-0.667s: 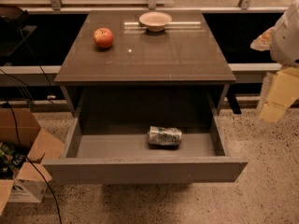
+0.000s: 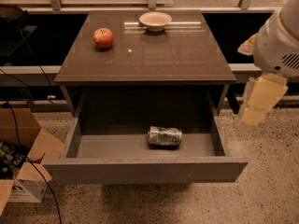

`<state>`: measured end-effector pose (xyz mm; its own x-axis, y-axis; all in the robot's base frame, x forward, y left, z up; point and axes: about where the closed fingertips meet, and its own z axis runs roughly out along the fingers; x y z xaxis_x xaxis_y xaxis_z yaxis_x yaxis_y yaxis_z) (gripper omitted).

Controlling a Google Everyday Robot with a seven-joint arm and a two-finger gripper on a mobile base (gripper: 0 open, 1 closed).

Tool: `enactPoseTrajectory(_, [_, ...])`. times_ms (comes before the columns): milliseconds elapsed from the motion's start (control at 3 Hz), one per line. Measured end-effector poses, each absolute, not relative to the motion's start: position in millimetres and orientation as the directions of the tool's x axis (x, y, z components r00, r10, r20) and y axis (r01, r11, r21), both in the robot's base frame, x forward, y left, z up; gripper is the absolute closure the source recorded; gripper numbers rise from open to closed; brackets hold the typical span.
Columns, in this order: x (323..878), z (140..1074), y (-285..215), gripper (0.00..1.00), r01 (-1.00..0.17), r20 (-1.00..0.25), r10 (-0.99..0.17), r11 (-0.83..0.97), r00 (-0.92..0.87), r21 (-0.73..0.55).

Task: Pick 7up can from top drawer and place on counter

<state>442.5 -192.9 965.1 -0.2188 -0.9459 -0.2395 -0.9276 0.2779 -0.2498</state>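
A dented silvery-white and green can is seen laid on its side in the opened drawer, well apart to the lower left of the gripper, which is open and empty.

7up can in top drawer | claw right (beside counter)
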Motion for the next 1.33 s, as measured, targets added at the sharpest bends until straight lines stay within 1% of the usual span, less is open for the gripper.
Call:
enactPoseTrajectory(333, [450,943,-169,0.0,-0.927,-0.283,-0.933,0.292,-0.221,-0.237])
enactPoseTrajectory(667, [467,905,-152,0.0,-0.936,-0.368,-0.908,0.288,-0.199,-0.204])
enactPoseTrajectory(1333, [464,910,-153,0.0,-0.934,-0.359,-0.912,0.288,-0.2,-0.21])
